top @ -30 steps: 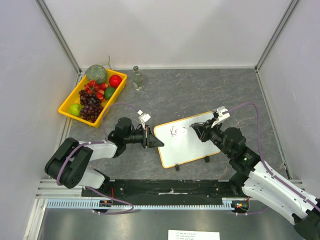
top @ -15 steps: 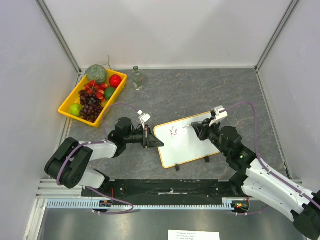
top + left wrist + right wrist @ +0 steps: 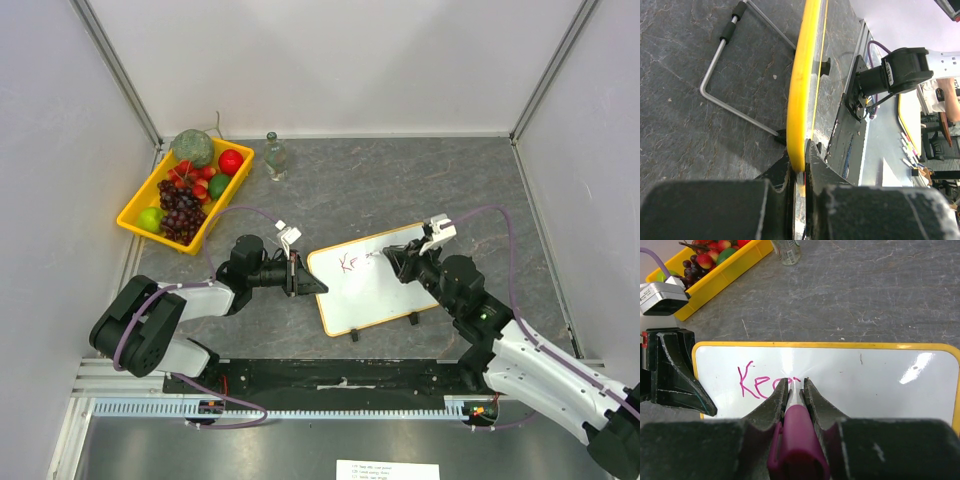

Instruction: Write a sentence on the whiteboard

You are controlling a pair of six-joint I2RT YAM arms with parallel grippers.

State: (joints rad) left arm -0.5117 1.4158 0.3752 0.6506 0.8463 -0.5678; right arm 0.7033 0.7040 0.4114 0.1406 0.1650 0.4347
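Fruit tray (image 3: 150,236): yellow, well left of the whiteboard (image 3: 385,300). Left gripper (image 3: 303,278): clamped on the whiteboard's left frame edge, steadying it. Whiteboard: propped at a slant on the table (image 3: 420,190), between both arms. Writing (image 3: 756,382): magenta "Ke", third letter part-formed. Marker (image 3: 799,432): pinched in the right gripper (image 3: 795,385), tip at the board. Step: mid-word. Next: short strokes rightward, light pressure.

Overhead view, close wrist views, whiteboard (image 3: 385,292) shared

We saw the whiteboard (image 3: 385,290) propped up on the table (image 3: 400,190), left gripper (image 3: 303,279) at its left edge, right gripper (image 3: 384,258) right by the pink scribble (image 3: 349,264), 1 fruit tray (image 3: 133,226) back left.
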